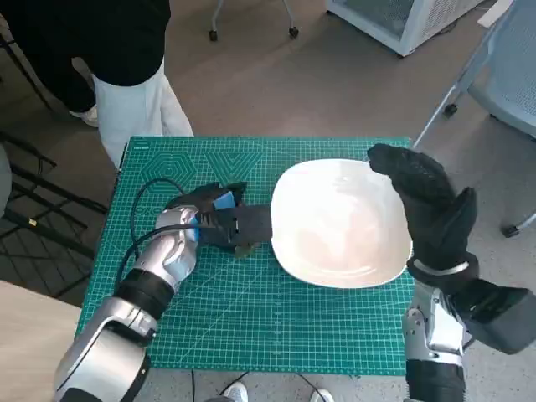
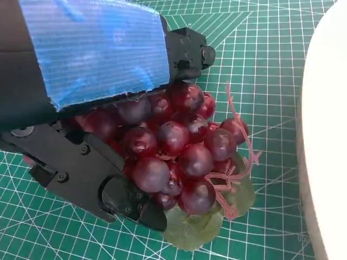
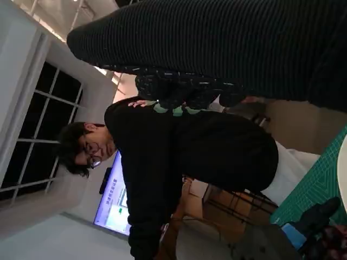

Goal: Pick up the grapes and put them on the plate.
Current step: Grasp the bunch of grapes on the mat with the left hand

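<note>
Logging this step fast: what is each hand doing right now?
Left hand: closed around the bunch of dark red grapes on the green mat.
Right hand: open, empty, raised by the white plate.

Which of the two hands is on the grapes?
The left hand, blue-taped, grips the grapes on the green mat beside the plate. The gloved right hand is raised, holding nothing.

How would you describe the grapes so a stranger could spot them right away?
On the green cutting mat, look just left of the big white plate. There the blue-taped left hand grips a dark red grape bunch, the only fruit, with a pink stem and green leaf.
</note>
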Available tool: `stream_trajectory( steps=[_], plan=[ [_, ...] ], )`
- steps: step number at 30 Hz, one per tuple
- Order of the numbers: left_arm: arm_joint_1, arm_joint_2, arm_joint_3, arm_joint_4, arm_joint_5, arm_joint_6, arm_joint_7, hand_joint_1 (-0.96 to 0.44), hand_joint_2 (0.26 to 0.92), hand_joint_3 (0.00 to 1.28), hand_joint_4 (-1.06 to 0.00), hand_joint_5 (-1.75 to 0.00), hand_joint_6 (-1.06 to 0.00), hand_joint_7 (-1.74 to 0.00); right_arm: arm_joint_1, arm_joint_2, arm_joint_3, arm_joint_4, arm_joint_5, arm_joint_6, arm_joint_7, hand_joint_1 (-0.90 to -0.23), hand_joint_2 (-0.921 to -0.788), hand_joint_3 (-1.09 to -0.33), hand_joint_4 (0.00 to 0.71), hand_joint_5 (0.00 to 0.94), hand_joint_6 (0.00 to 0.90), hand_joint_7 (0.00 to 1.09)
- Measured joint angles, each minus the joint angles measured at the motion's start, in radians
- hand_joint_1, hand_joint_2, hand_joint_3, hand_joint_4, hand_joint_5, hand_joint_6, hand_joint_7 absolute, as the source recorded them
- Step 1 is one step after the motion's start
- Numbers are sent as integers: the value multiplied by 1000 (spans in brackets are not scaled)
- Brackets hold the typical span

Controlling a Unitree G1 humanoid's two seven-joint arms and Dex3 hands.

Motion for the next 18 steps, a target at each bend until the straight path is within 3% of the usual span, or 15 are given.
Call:
stream_trajectory(
  steps=[18],
  plan=[
    [-28, -13, -5, 94, -19, -38, 51, -73, 735, 12, -5, -2, -233, -35, 0, 1, -3, 0, 0, 0, 1, -526, -921, -616, 258, 3, -1, 479]
  ],
)
